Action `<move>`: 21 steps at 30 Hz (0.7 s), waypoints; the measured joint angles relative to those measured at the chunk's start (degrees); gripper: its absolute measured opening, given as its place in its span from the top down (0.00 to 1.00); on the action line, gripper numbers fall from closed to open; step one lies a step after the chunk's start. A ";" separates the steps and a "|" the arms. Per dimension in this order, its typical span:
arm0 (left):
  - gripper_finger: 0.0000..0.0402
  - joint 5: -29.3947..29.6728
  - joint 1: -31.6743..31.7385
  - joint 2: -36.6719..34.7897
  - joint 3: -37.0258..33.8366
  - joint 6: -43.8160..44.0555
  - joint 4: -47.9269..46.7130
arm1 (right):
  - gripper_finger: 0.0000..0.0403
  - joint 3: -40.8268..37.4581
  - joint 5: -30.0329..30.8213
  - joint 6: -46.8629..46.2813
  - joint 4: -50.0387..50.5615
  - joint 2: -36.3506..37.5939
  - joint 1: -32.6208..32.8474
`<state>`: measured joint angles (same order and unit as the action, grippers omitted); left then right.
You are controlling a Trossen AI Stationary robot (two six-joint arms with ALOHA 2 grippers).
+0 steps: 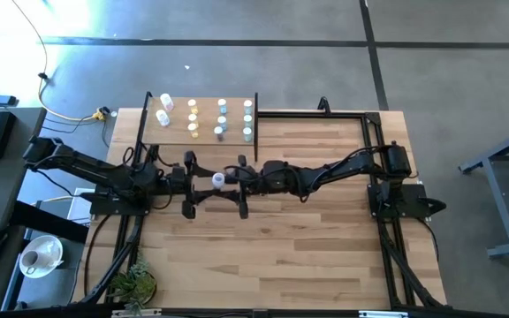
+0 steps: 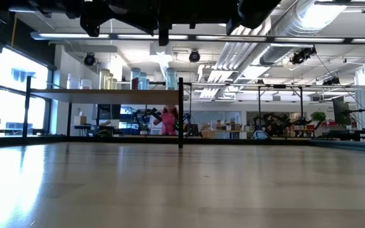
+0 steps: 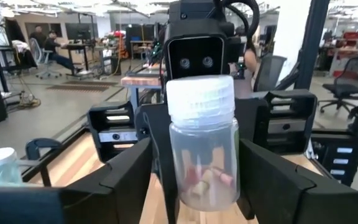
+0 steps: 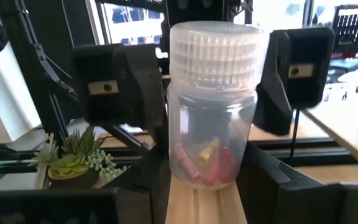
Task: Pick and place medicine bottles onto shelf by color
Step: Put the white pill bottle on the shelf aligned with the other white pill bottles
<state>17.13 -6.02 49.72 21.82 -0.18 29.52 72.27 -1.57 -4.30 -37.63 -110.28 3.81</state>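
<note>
In the centre of the high view I have both hands meeting over the worktop (image 1: 307, 256) at one clear bottle (image 1: 218, 179) with a white cap. The right hand (image 4: 207, 186) is closed on the bottle (image 4: 211, 124), which stands upright with pink and yellow capsules inside, while the left hand (image 3: 197, 180) has its fingers spread wide on either side of it. The shelf (image 1: 204, 123), upper centre-left of the high view, carries the other medicine bottles (image 1: 221, 121) in rows.

Beyond my wood-plank table (image 1: 325, 256) lies a grey concrete floor (image 1: 237, 62). Across the room I see bright windows (image 2: 5, 95) at left, long ceiling lights (image 2: 144, 36), silver ducts (image 2: 303, 25), and office chairs (image 3: 347, 87).
</note>
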 joint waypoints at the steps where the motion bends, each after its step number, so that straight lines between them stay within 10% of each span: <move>1: 0.44 0.04 0.00 -0.62 0.00 0.00 -1.05 | 0.68 0.00 -0.01 -0.53 0.51 0.00 0.00; 21: 0.44 -0.03 0.07 -11.48 10.40 9.02 -40.95 | 0.68 0.00 -0.23 -13.78 19.96 0.02 0.36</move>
<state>17.10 -5.96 38.24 32.23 8.84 -11.43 72.27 -1.80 -18.08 -17.66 -110.26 4.17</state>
